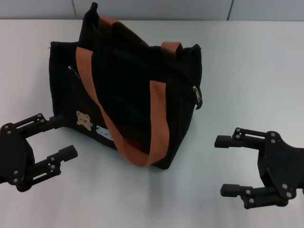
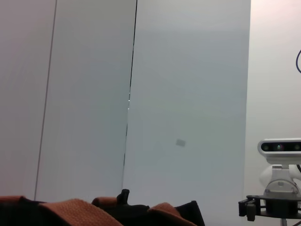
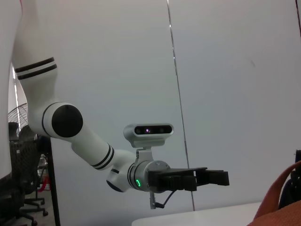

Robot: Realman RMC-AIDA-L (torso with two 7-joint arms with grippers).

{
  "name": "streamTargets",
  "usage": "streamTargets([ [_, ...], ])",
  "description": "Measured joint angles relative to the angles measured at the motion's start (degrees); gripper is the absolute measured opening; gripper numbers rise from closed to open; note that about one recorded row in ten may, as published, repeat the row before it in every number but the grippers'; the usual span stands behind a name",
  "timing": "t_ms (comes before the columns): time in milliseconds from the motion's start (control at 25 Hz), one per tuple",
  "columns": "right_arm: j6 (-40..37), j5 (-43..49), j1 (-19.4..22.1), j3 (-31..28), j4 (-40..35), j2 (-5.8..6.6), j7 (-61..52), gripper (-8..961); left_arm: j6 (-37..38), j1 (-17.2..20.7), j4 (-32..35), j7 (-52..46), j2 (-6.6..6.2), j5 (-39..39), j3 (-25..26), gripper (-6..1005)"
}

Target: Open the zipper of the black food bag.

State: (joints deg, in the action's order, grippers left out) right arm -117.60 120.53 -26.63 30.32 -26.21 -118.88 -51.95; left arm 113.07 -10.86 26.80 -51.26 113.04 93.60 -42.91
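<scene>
The black food bag [image 1: 128, 95] stands on the white table, its two orange-brown straps [image 1: 159, 123] flopped over its top and front, bear and white animal patches low on its side. The zipper [image 1: 191, 84] runs along the bag's top; its silver pull tab [image 1: 196, 97] dangles at the end towards my right arm. My left gripper [image 1: 64, 137] sits open just beside the bag's patch side, touching nothing. My right gripper [image 1: 223, 165] is open, apart from the bag's pull-tab end. The bag's top [image 2: 136, 213] shows in the left wrist view.
A small pocket zipper pull [image 1: 71, 70] sits on the bag's left side. The white table [image 1: 247, 71] stretches bare around the bag to a pale wall. In the right wrist view my left arm [image 3: 94, 150] reaches across, and a strap [image 3: 277, 202] shows at the edge.
</scene>
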Motion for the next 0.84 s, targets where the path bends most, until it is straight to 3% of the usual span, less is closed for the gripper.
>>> streamTargets([
  [840, -0.5, -0.4, -0.5, -0.4, 0.1, -0.04, -0.3, 813, 0.1, -0.1, 0.1, 0.6, 0.68, 0.0, -0.1, 643],
])
